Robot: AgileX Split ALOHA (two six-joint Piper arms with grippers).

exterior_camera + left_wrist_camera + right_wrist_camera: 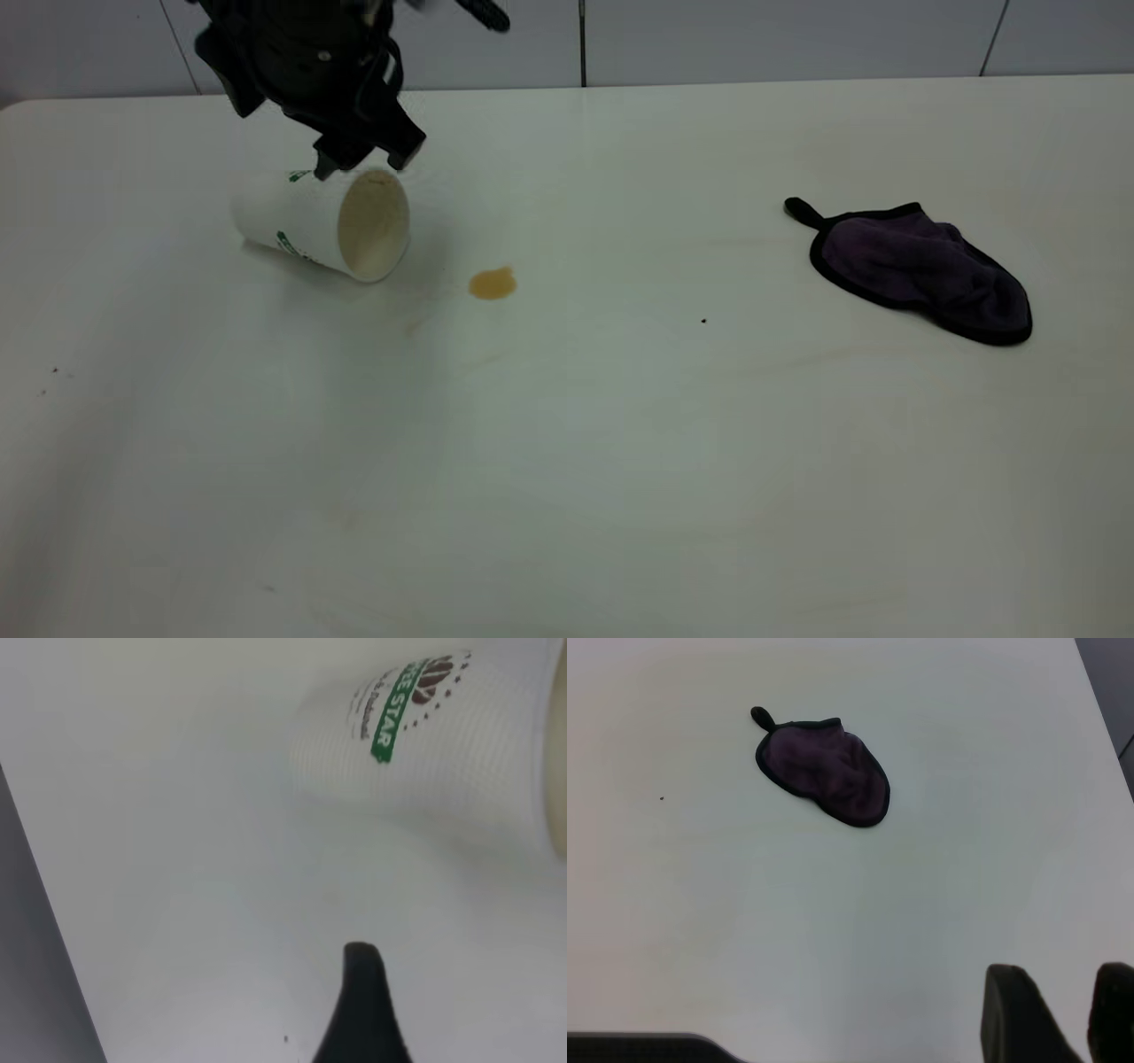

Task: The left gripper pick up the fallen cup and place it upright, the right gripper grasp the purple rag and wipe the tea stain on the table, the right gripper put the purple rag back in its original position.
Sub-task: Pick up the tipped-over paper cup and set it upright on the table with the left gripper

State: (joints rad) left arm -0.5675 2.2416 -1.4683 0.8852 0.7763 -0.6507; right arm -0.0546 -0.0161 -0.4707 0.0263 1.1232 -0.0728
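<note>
The white cup [306, 221] lies on its side on the table [567, 461] at the back left, its tan-stained mouth turned toward the tea stain [493, 283]. My left gripper [365, 162] hangs just above the cup's mouth end, open and empty. In the left wrist view one of its fingers [359, 1010] shows, with the cup's green banner [390, 713] beyond it. The purple rag [921, 270] lies flat at the right, also in the right wrist view [824, 771]. My right gripper [1067, 1005] is far from the rag, its jaws a little apart and empty.
Faint pale brown smears [416, 326] lie in front of the stain. A tiny black speck [703, 321] sits between the stain and the rag. A grey wall [709, 35] runs behind the table's far edge. The table's edge [1103, 726] shows in the right wrist view.
</note>
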